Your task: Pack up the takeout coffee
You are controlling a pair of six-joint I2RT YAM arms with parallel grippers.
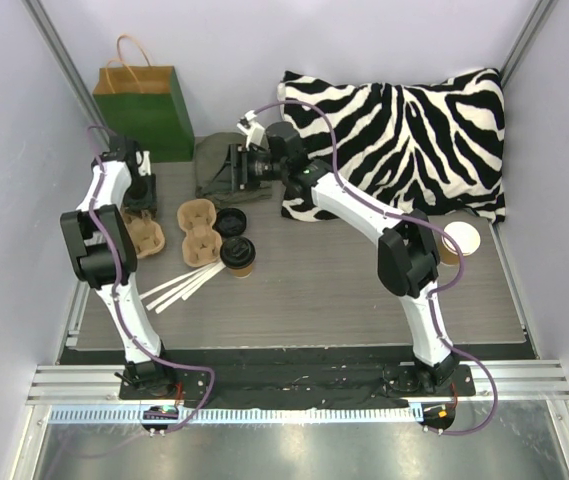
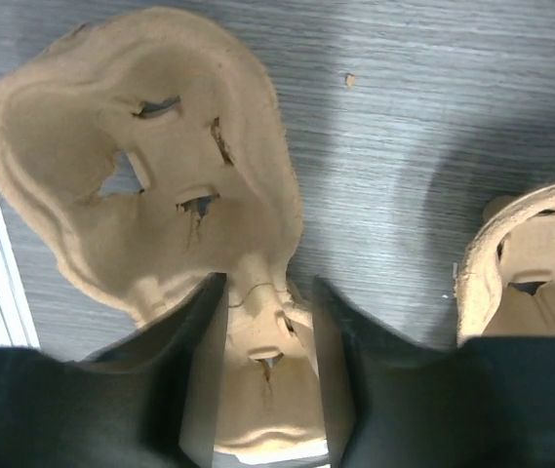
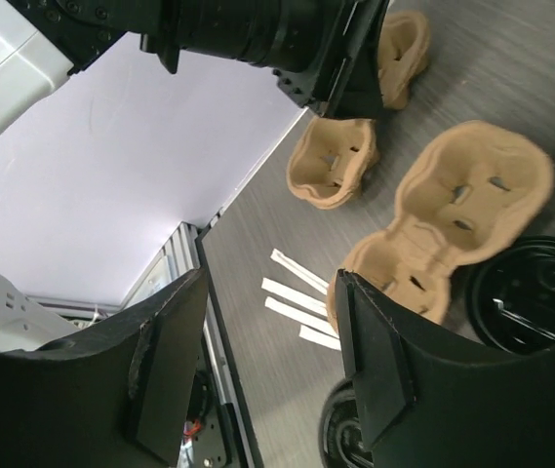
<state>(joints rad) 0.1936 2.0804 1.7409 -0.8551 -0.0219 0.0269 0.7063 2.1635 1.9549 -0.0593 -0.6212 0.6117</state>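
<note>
The takeout coffee (image 1: pixel 237 256), a small tan cup with a black lid, stands upright on the table just right of two tan pulp trays; its lid (image 3: pixel 340 434) peeks out by my right finger. Far left, my left gripper (image 1: pixel 142 205) (image 2: pixel 265 283) is open and points down, its fingers straddling the narrow middle of the left pulp tray (image 1: pixel 146 236) (image 2: pixel 150 156), which lies on the table. Off to the back, my right gripper (image 1: pixel 232 165) (image 3: pixel 272 283) hangs open and empty above the table. A green paper bag (image 1: pixel 144 110) stands at the back left.
The second pulp tray (image 1: pixel 199 232) (image 3: pixel 472 195) lies beside a loose black lid (image 1: pixel 231 221) (image 3: pixel 535 302). White paper strips (image 1: pixel 179 288) (image 3: pixel 301 297) lie near the left arm. An olive cloth (image 1: pixel 219 180), a zebra pillow (image 1: pixel 404 140) and a lidless cup (image 1: pixel 460 240) fill the back and right.
</note>
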